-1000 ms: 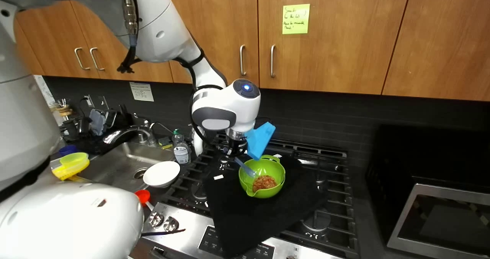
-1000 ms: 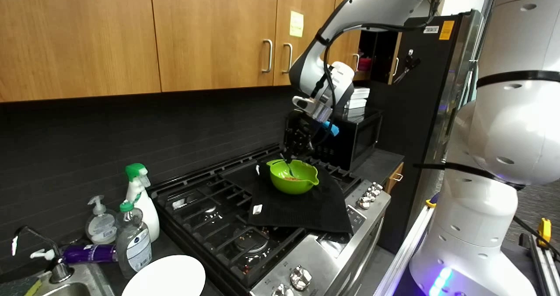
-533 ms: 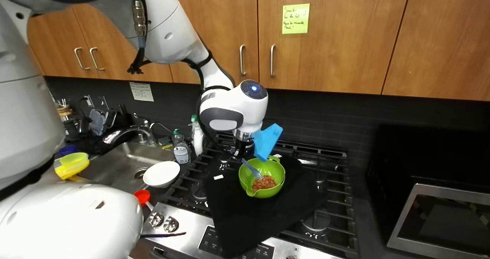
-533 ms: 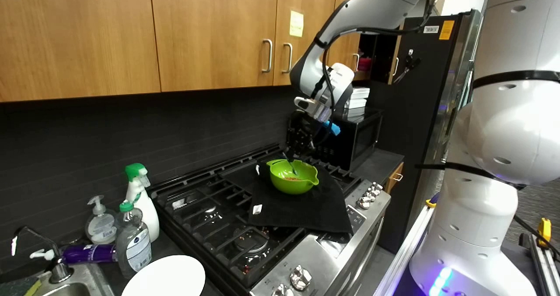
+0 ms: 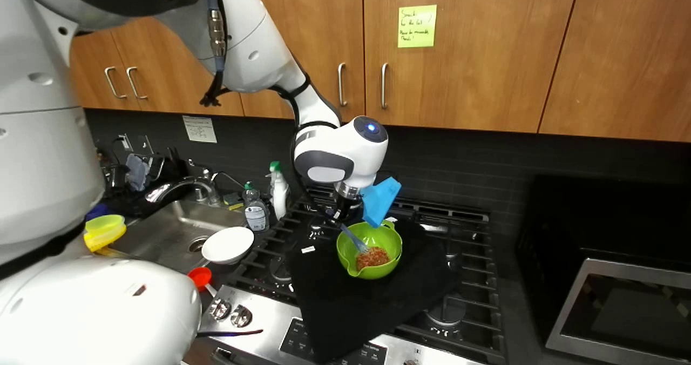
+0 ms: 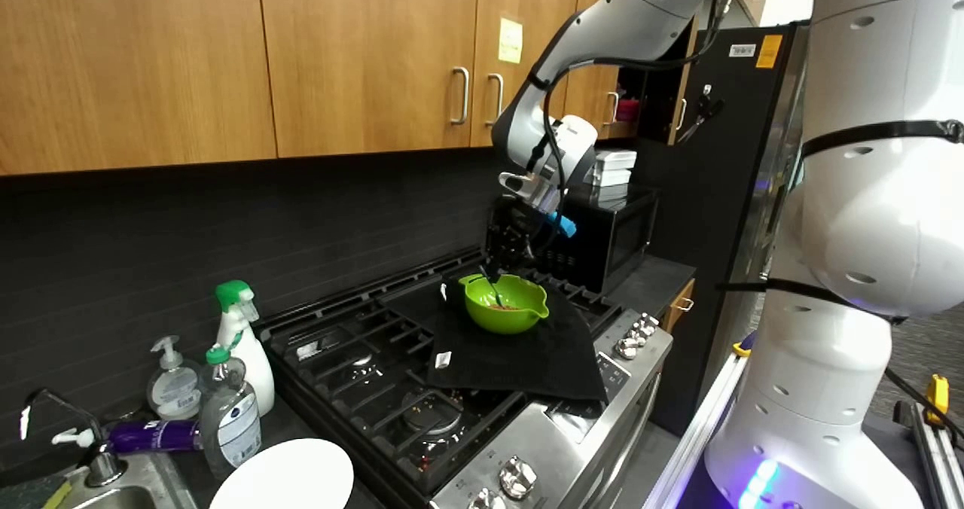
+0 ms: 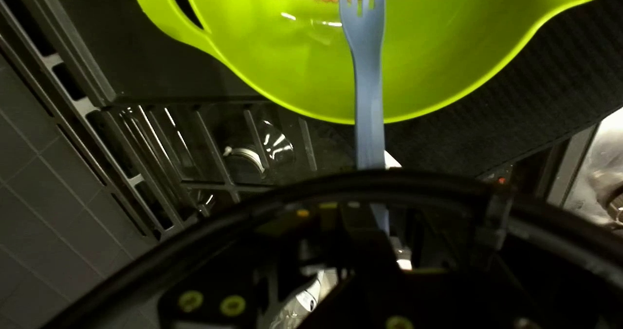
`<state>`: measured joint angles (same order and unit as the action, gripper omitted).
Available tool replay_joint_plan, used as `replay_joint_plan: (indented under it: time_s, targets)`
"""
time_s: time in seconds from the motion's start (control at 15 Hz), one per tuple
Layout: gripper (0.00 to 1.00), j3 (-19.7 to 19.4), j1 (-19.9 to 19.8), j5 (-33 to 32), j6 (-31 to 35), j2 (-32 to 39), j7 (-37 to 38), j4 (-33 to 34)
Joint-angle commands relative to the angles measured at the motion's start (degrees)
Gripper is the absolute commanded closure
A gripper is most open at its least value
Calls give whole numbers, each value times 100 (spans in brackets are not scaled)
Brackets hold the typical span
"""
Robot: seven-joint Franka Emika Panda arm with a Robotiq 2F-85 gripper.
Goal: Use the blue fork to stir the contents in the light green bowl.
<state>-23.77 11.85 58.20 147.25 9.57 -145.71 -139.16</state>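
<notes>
With the gripper [image 6: 493, 270] you are pinching one smooth, plastic-looking blue fork [image 7: 368, 81] by its handle, the dark jaws around it showing only dimly. Ahead of the gripper, the fork is slanting downward into one light green bowl [image 7: 287, 61], its four slim tines overlapping the edge of the contents [image 5: 372, 257]; whether they are digging in, you cannot tell. Those contents are forming a single lumpy heap on the bowl's floor, below the gripper: small rounded grains, tan to reddish brown, with at least two bright red bits showing in the wrist view. The bowl is standing upright beneath the gripper, round, smooth and glossy, carrying one slotted handle and one pouring lip on opposite sides. Under it, one ribbed black cloth [image 6: 520, 366] is covering part of the stove [image 6: 553, 449]. Just beside the gripper, one flat blue sheet [image 5: 380, 200] is sticking out.
</notes>
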Motion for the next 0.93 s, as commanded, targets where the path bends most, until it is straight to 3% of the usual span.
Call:
replay_joint_plan:
  time_s: [0.0, 0.4, 0.87]
  targets:
    - [95, 754, -839, -21, -148, 323, -17, 332]
    - [95, 1441, -1715, -76, -96, 637, 16, 515]
    - [95, 1712, -2097, -83, -107, 747, 37, 480]
